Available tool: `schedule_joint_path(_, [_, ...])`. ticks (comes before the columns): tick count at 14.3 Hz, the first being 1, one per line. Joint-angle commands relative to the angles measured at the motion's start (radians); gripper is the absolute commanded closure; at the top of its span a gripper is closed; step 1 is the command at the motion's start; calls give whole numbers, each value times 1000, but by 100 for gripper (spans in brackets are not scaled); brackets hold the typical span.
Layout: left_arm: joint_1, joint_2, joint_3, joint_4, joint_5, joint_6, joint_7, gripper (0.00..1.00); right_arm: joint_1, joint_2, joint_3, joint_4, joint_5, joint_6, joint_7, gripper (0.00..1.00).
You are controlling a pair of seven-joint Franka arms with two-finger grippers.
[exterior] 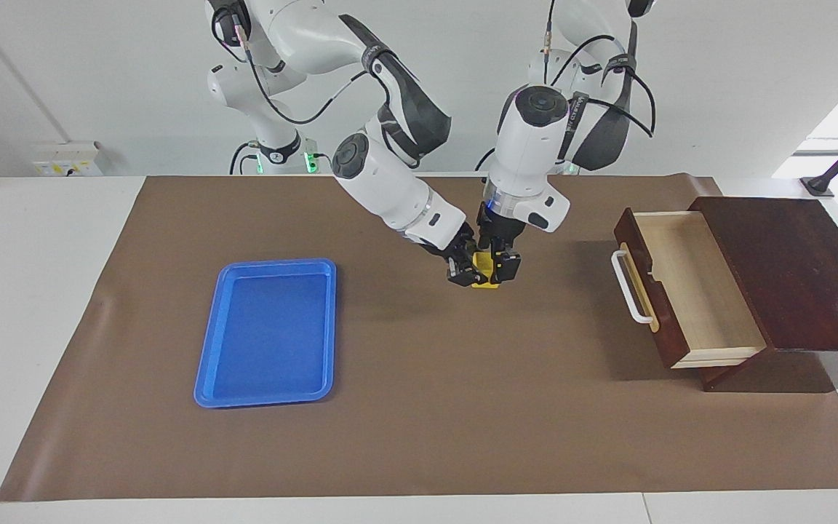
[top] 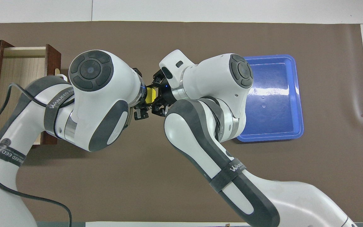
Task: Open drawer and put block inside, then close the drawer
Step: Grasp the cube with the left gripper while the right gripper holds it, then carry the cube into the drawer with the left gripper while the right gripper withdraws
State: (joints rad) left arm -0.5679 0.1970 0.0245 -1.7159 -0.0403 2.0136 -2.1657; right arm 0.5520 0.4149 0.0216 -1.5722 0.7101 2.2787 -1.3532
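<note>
Presently, one block [exterior: 484,279], yellow, is listed as held off the mat [exterior: 419,407], over its middle, between the tray [exterior: 266,331] and the open drawer [exterior: 695,291], well apart from both. Right gripper [exterior: 465,271]: slanted down from the right arm's end and clamped on the block, narrow as the cube allows. Left gripper [exterior: 500,266]: hung nearly upright and set over the same block from the drawer's side; whether it grips yet cannot be told. The step is judged a hand-over, right to left. Drawer: pulled out of its box [exterior: 797,269] at the left arm's end, pale inside, nothing seen in it, handle turned toward the block. Tray: blue, flat on the mat toward the right arm's end, not concerned. Hazards, as judged: the block may be dropped to the mat if the right grip is let go before the left is firm; it may be twisted or squeezed out if both arms pull at once; little bare surface is left on so small a cube, so the two grippers may be knocked together. Orientation: a cube, so no long axis is to be recorded; one face is turned up in the overhead view, edges roughly square with the mat's; a slight tilt cannot be ruled out.
</note>
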Motion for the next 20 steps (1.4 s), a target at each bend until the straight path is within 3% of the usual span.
schedule_joint_path(1, [-18, -11, 11, -30, 14, 8, -23, 95, -3, 5, 0, 15, -9, 15, 43, 100])
schedule_joint_path(2, [-18, -11, 11, -27, 16, 4, -22, 100, -4, 4, 0, 15, -9, 15, 43, 100])
schedule_joint_path(6, [-6, -10, 11, -25, 16, -3, -20, 100, -15, -1, 0, 21, -1, 2, 45, 100])
schedule_joint_path(7, [-4, -10, 11, -24, 16, -6, -20, 100, -17, -2, -2, 21, -1, -4, 48, 64])
schedule_joint_path(8, [-3, -10, 12, -22, 16, -9, -20, 100, -21, -4, -3, 21, -4, -14, 49, 15])
schedule_joint_path(10, [0, -10, 17, -18, 16, -15, -19, 100, -27, -14, -8, 21, -3, -42, 52, 0])
schedule_joint_path(14, [35, -16, 18, 1, 16, -56, 1, 100, -50, -36, -9, 21, -4, -96, 57, 0])
schedule_joint_path(17, [110, -27, 20, 68, 16, -152, 96, 100, -52, -38, -11, 21, -4, -105, 57, 0])
schedule_joint_path(20, [228, -83, 23, 124, 5, -274, 286, 100, -70, -47, -12, 21, -4, -123, 59, 0])
